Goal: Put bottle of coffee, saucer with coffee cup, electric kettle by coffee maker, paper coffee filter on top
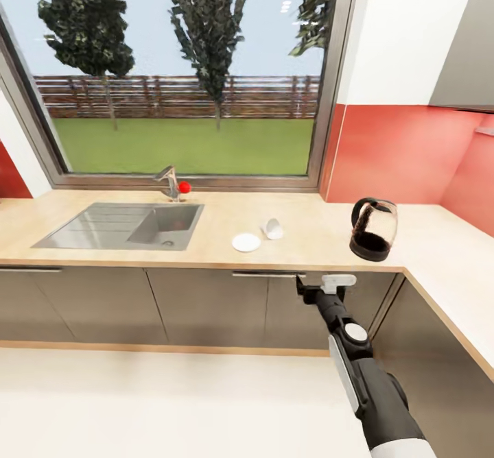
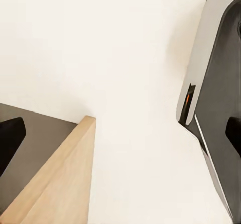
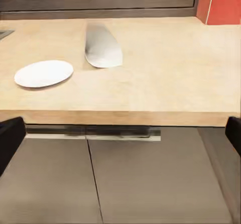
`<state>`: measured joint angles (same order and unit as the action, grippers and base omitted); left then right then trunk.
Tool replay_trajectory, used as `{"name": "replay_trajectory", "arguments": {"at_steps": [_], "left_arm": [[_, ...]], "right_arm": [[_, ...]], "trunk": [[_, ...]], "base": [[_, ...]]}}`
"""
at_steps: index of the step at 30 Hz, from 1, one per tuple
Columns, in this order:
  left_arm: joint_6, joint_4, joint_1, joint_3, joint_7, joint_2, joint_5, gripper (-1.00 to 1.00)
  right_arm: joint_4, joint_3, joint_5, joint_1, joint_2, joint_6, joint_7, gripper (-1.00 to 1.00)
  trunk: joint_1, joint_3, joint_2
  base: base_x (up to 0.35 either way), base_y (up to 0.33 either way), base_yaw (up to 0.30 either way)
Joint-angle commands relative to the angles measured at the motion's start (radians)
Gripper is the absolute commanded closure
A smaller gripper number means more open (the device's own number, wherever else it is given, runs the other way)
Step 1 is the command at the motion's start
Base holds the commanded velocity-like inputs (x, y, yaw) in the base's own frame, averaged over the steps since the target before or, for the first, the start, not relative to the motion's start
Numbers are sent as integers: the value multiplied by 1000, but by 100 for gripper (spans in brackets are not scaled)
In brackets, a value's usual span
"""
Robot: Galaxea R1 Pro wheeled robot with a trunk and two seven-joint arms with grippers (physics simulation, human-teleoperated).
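A white saucer (image 1: 246,242) lies flat on the wooden countertop (image 1: 226,211), right of the sink. Just behind it to the right, a white paper coffee filter (image 1: 273,228) lies tipped on its side. The glass electric kettle (image 1: 373,229) with a black handle and base stands near the counter's corner. My right gripper (image 1: 320,282) is open and empty, level with the counter's front edge, below and to the right of the saucer. Its wrist view faces the saucer (image 3: 43,73) and filter (image 3: 103,45); the right gripper (image 3: 120,138) is spread wide. The left gripper (image 2: 120,133) is open over pale floor.
A steel sink (image 1: 127,225) with a red-knobbed faucet (image 1: 171,184) sits at the counter's left, under a large window. Grey cabinet fronts (image 1: 219,307) with a handle (image 3: 93,132) run below. The counter turns along the red wall at the right (image 1: 446,273).
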<state>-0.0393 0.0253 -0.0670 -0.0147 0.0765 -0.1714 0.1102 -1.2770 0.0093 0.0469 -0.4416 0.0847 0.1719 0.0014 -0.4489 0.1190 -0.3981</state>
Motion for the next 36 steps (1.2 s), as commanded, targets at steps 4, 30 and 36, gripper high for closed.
{"name": "replay_trajectory", "arguments": {"at_steps": [4, 30, 36], "left_arm": [[0, -1, -1, -1, 0, 2, 9, -100], [1, -2, 12, -2, 0, 3, 11, -100], [1, -2, 13, -2, 0, 5, 11, -100]], "right_arm": [[7, 0, 5, -68, 5, 24, 2, -100], [169, 3, 8, -78, 3, 16, 7, -100], [170, 45, 8, -78, 4, 16, 7, -100]], "trunk": [[-1, 2, -2], [-1, 2, -2], [-1, 2, -2]], "base": [[333, -26, 0], [323, -68, 0], [322, 152, 0]]}}
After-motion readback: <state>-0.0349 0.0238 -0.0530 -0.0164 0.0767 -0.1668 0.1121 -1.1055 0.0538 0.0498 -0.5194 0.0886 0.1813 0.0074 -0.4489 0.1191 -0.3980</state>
